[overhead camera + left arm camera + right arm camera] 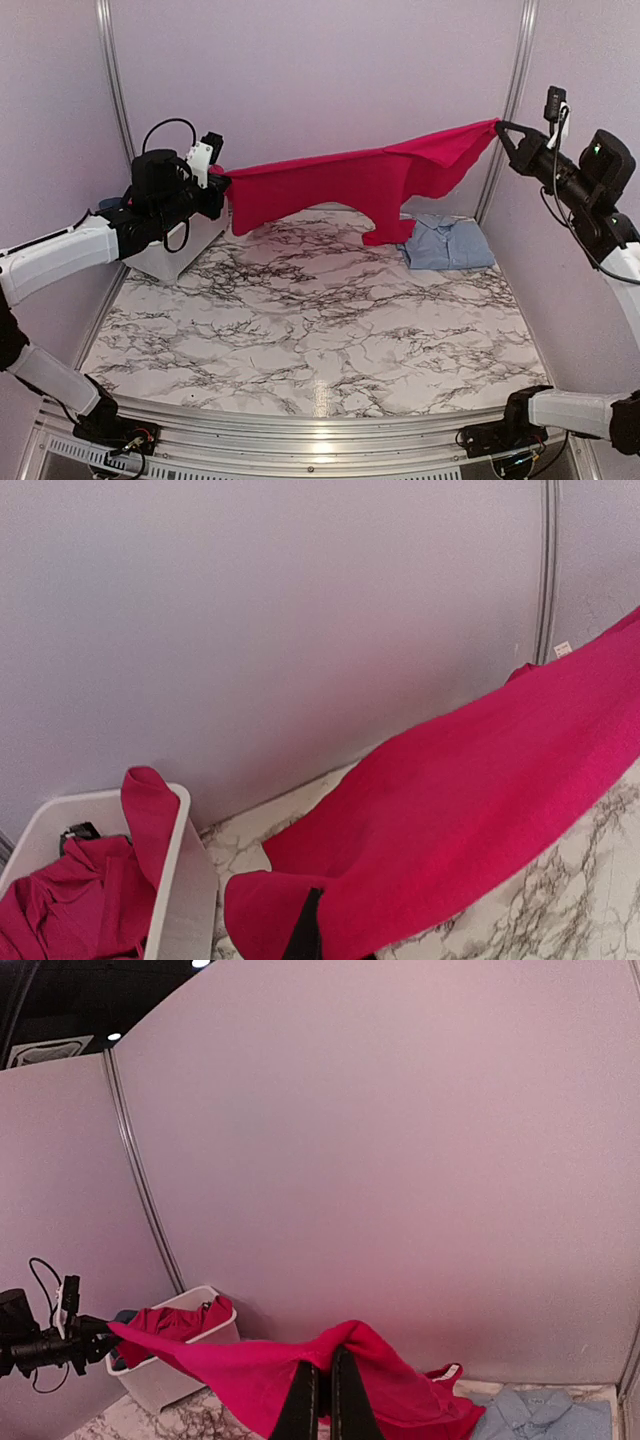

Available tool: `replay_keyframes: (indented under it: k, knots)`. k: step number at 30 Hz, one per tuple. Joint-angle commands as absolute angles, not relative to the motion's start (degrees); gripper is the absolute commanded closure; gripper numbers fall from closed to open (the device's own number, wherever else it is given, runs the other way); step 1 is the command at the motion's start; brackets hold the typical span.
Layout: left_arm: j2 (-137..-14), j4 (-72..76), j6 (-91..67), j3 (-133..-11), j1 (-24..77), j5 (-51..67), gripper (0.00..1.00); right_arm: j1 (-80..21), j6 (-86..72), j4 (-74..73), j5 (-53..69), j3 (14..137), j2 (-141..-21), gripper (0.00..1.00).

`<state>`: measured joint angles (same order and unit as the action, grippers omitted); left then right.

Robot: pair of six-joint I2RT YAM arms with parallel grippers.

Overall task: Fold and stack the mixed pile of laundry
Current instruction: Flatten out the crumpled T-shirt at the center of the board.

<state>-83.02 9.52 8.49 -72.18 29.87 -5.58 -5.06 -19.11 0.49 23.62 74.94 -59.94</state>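
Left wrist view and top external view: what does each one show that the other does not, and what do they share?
Only the left wrist view looks into the white basket, where more red clothes lie crumpled. Only the top external view shows the light blue shirt at the far right of the marble table and the right fingers shut on one end of the big red garment. Both show that garment stretched over the table, with the left fingers pinching its other end.

Pale lilac panel walls (320, 70), joined by upright aluminium posts (112, 70), enclose a white bench (300, 330) with dark marble veining; an aluminium rail (300, 428) edges its near side.
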Motion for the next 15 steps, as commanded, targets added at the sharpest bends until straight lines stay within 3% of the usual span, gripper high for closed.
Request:
replay_keyframes:
  k: [1, 6, 11, 12, 15]
  knots:
    - [-74.75, 17.35, 10.57, -52.36, 34.45, -1.34, 1.0, -5.98, -22.05, -2.33, 23.69, 58.13, -46.67, 1.0]
    - [-73.59, 13.88, 8.0, -42.27, 43.83, -6.51, 0.98, -6.65, -26.75, -12.9, 22.48, 43.65, -32.56, 1.0]
    - [-65.94, 10.38, -2.53, -30.12, 47.55, -2.41, 0.76, -6.9, -32.35, -21.97, 27.85, 35.16, -19.9, 0.99]
    - [-63.03, 10.29, -3.84, -28.12, 48.66, -2.29, 0.67, -6.94, -32.85, -23.99, 28.18, 35.11, -17.71, 0.92]
    - [-54.53, 9.48, -7.14, -25.17, 51.23, -4.07, 0.53, -6.93, -33.15, -30.63, 29.27, 37.15, -13.32, 0.5]
